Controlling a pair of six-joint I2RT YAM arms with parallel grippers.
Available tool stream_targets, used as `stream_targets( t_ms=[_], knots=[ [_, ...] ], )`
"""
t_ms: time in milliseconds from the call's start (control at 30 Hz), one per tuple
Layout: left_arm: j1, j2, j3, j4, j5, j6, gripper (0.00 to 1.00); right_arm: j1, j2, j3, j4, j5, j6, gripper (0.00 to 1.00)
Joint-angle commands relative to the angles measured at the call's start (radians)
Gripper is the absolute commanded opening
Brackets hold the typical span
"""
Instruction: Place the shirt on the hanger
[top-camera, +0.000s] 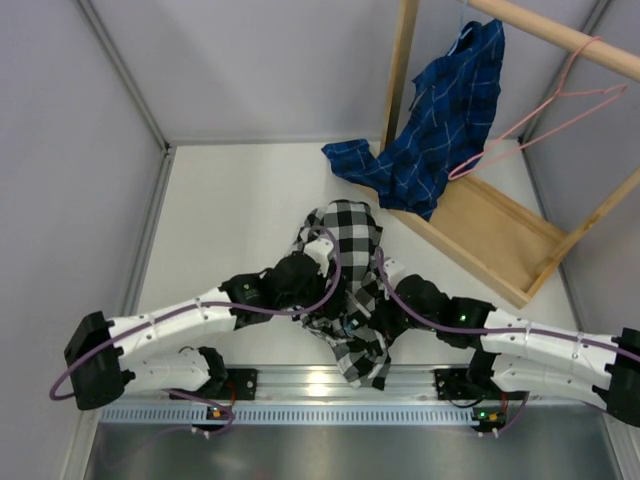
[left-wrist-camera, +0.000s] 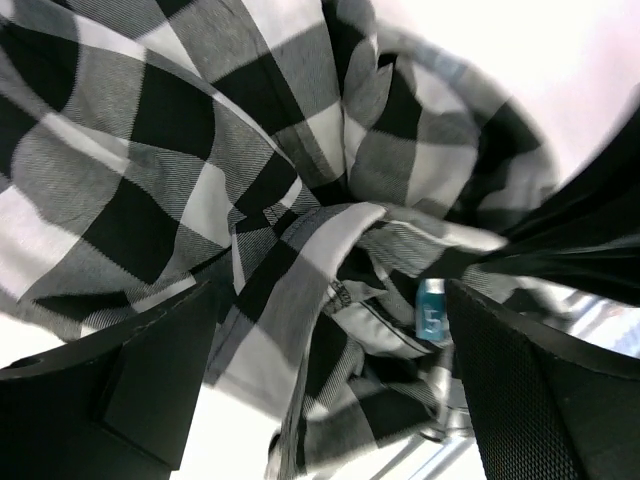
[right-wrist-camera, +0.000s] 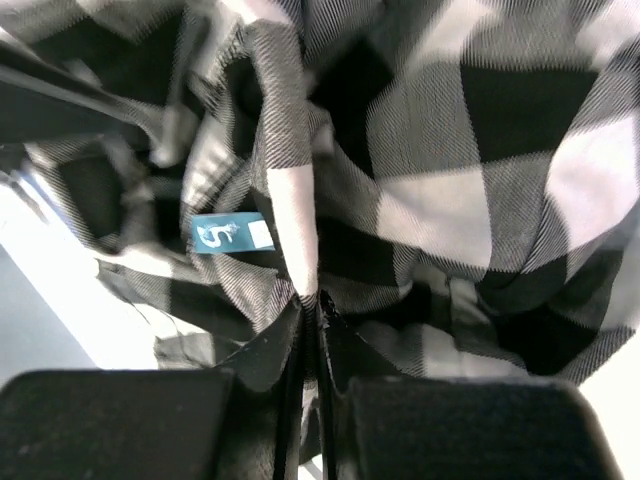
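The black-and-white check shirt (top-camera: 350, 235) lies bunched on the table between both arms. In the left wrist view my left gripper (left-wrist-camera: 335, 390) is open, its fingers (left-wrist-camera: 130, 390) spread wide to either side of the crumpled shirt (left-wrist-camera: 150, 150), gripping nothing. Seen from the right wrist, my right gripper (right-wrist-camera: 315, 310) is shut on a fold of the shirt (right-wrist-camera: 500, 150), beside a blue size tag (right-wrist-camera: 230, 233). From above, the left gripper (top-camera: 305, 275) and right gripper (top-camera: 385, 290) meet over the fabric. The pink wire hanger (top-camera: 540, 115) hangs from the rod at the back right.
A blue plaid shirt (top-camera: 440, 120) hangs on a hanger from the wooden rod (top-camera: 560, 35) of a rack whose wooden base (top-camera: 490, 235) sits on the table at the right. Grey walls enclose the table on the left and right.
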Motion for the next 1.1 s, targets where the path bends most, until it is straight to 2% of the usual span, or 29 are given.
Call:
stream_targets(
  t_ms=[0,67,133,200,233,300,333,367,400,433,467,500,533,567,667,800,933,1000,1067],
  knots=[
    [0.002,0.065,0.012,0.113,0.041,0.148,0.97,0.017,-0.077,0.065,0.025,0.069,-0.005,0.02],
    [0.002,0.109,0.025,0.116,0.117,0.177,0.93,0.017,-0.105,0.055,0.011,0.067,-0.005,0.02],
    [0.001,0.138,0.032,0.115,0.177,0.203,0.84,0.017,-0.149,0.039,0.002,0.067,-0.008,0.01],
    [0.001,0.174,0.043,0.115,0.171,0.204,0.71,0.017,-0.194,0.027,0.002,0.072,-0.009,0.01],
    [0.002,0.181,0.044,0.116,0.167,0.202,0.47,0.017,-0.206,0.018,0.0,0.073,-0.011,0.01],
    [0.001,0.195,0.048,0.119,0.168,0.196,0.26,0.015,-0.237,0.013,-0.009,0.089,-0.011,0.01],
    [0.002,0.195,0.051,0.119,0.17,0.193,0.09,0.015,-0.241,0.013,-0.015,0.096,-0.009,0.01],
    [0.002,0.189,0.052,0.119,0.171,0.19,0.02,0.017,-0.249,0.013,-0.02,0.102,-0.009,0.02],
    [0.002,0.183,0.058,0.121,0.165,0.182,0.0,0.017,-0.251,0.018,-0.021,0.106,-0.011,0.09],
    [0.001,0.174,0.064,0.119,0.156,0.179,0.0,0.015,-0.251,0.021,-0.021,0.104,-0.012,0.25],
    [0.001,0.153,0.071,0.118,0.098,0.18,0.0,0.017,-0.249,0.025,-0.024,0.103,-0.011,0.5],
    [0.001,0.14,0.086,0.116,0.067,0.171,0.0,0.018,-0.249,0.028,-0.021,0.09,-0.012,0.58],
    [0.002,0.13,0.095,0.115,0.04,0.167,0.0,0.017,-0.249,0.033,-0.017,0.081,-0.015,0.71],
    [0.002,0.105,0.103,0.11,0.018,0.165,0.0,0.017,-0.243,0.035,-0.011,0.052,-0.017,0.74],
    [0.002,0.074,0.126,0.112,-0.007,0.158,0.0,0.017,-0.203,0.039,0.003,0.017,-0.029,0.8],
    [0.002,0.073,0.138,0.11,-0.057,0.119,0.0,0.031,-0.156,0.019,0.006,0.015,-0.016,0.79],
    [0.002,0.071,0.146,0.092,-0.225,0.041,0.0,0.08,-0.148,-0.001,0.042,0.018,0.023,0.77],
    [0.002,0.073,0.147,0.092,-0.258,0.0,0.0,0.106,-0.133,-0.007,0.077,0.036,0.031,0.74],
    [0.002,0.071,0.155,0.09,-0.278,-0.029,0.0,0.113,-0.093,-0.005,0.12,0.055,0.032,0.65]
  ],
)
